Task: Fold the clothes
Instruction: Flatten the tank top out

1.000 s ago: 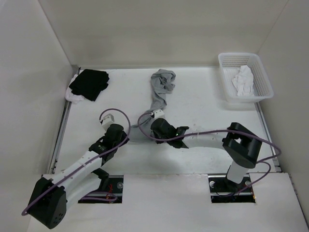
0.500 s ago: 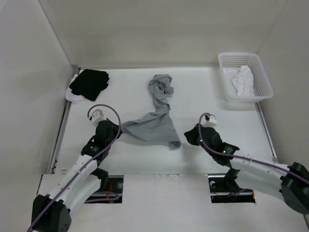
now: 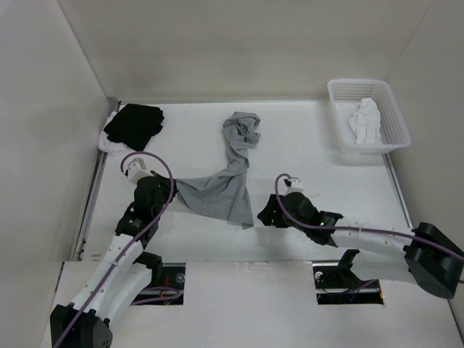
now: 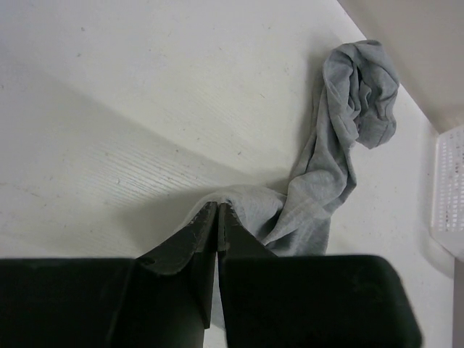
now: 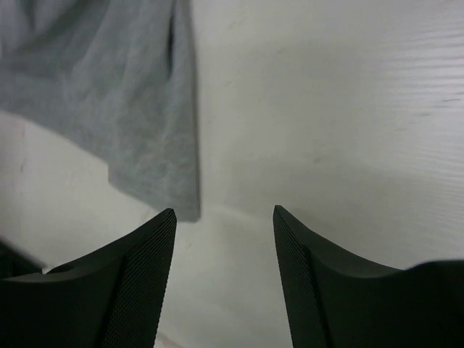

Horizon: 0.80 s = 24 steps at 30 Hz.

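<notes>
Since half a second ago, your right gripper (image 3: 265, 216) has slid left toward the garment (image 3: 221, 190) and its jaws have spread wide. The cloth's near corner has settled further left, and your left gripper (image 3: 165, 193) has drawn back a little with the edge it grips. The garment lies mid-table (image 3: 312, 156): a spread panel between your two grippers, narrowing into a twisted rope that ends in a wad toward the far wall. The left seems to be clamped on one corner to keep that side taut, while the right, holding nothing, lines up on the opposite corner so you can stretch the panel flat before folding. The left wrist view shows what the arm hides from above: the left gripper (image 4: 217, 212) is fully closed with a small fold of garment (image 4: 326, 163) nipped at its tips. The right wrist view shows bare table inside the right gripper (image 5: 225, 221), with the garment (image 5: 109, 94) hem just ahead and to the left. Only the top view shows the whole basket (image 3: 392, 109), well apart.
</notes>
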Each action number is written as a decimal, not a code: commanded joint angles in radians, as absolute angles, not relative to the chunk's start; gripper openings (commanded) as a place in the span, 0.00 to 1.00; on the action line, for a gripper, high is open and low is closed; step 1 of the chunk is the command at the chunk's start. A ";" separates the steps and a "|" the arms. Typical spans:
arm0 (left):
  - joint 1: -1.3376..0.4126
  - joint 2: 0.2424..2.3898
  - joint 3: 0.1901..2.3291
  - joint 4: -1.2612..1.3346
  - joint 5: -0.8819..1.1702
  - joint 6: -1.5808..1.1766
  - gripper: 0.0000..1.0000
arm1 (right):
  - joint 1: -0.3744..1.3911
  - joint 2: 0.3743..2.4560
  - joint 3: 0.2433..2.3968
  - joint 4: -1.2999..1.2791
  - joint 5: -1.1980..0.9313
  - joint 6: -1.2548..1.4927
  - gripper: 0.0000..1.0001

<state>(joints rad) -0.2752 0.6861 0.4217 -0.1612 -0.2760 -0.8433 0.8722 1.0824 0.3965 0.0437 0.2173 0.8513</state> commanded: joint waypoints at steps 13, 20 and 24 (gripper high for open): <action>-0.376 0.698 0.566 -0.061 -0.268 -0.810 0.00 | 0.872 1.487 0.620 0.376 0.161 0.784 0.05; -0.410 0.718 0.574 -0.008 -0.272 -0.815 0.00 | 0.875 1.045 0.745 -0.254 0.333 0.628 0.09; -0.390 0.697 0.543 -0.014 -0.268 -0.822 0.00 | 0.942 1.110 0.813 -0.423 0.331 0.618 0.21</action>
